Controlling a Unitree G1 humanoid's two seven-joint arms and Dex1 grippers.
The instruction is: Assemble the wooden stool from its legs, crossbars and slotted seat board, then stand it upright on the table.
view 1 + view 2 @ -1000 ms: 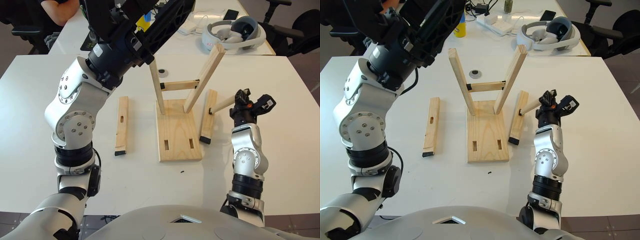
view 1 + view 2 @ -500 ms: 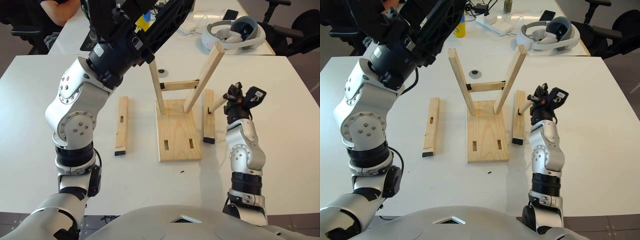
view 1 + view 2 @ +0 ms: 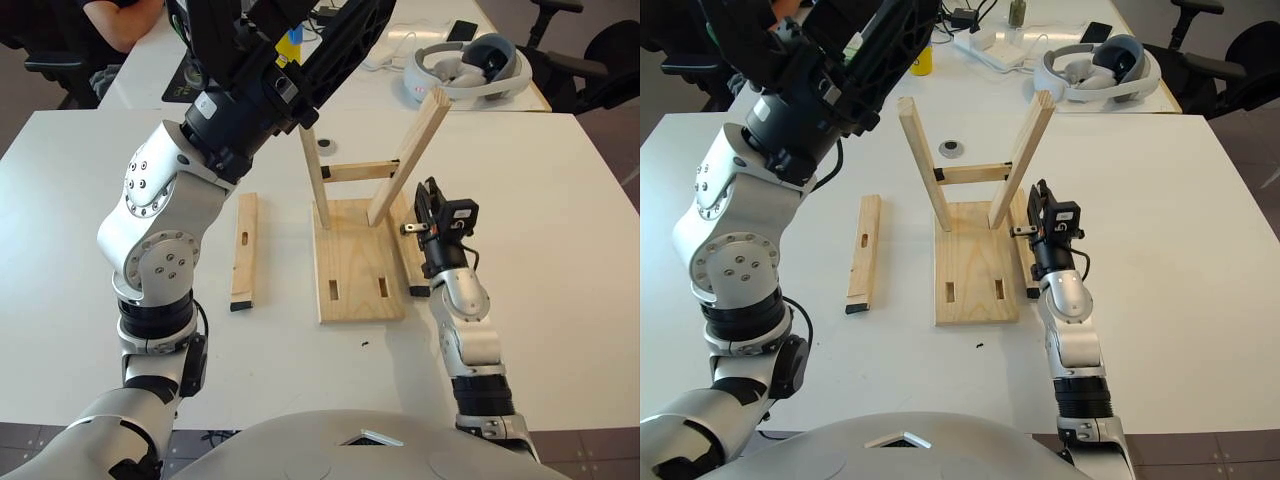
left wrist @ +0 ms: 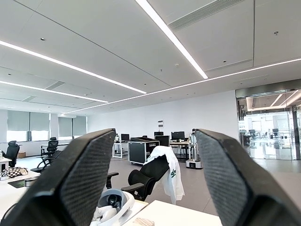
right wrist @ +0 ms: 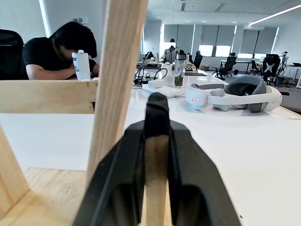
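Seat board (image 3: 350,250) lies flat on the white table (image 3: 560,200), just left of the right gripper (image 5: 156,136). Two open slots (image 3: 335,289) are in the board end that sits nearer the robot than the gripper.

Right gripper is low over the table, fingers (image 5: 127,160) clamped on a short crossbar (image 5: 155,188); the wrist view shows wood between the pads.

Directly under the gripper a third leg (image 3: 414,272) lies flat along the board's right edge. Touching or just beside: can't tell. Its black-capped end points back toward the robot. Whether the held crossbar is seated in that leg: can't tell, the fingers hide the joint.

Just ahead and left of the gripper, two legs stand in the board's far end:
- near leg (image 3: 411,150) leans out to the right, with its top above and beyond the gripper
- far leg (image 3: 311,160) leans slightly left
- second crossbar (image 3: 357,171) links them partway up

Fourth leg (image 3: 243,250) lies flat on the opposite side of the board from the right gripper, well apart from it, slot facing up.

Left gripper (image 4: 155,136) is raised high above the table, well up and left of the right one. Its fingers are spread with nothing between them, aimed out into the room.

Headset (image 3: 465,65) sits on the next table, well beyond the right gripper.
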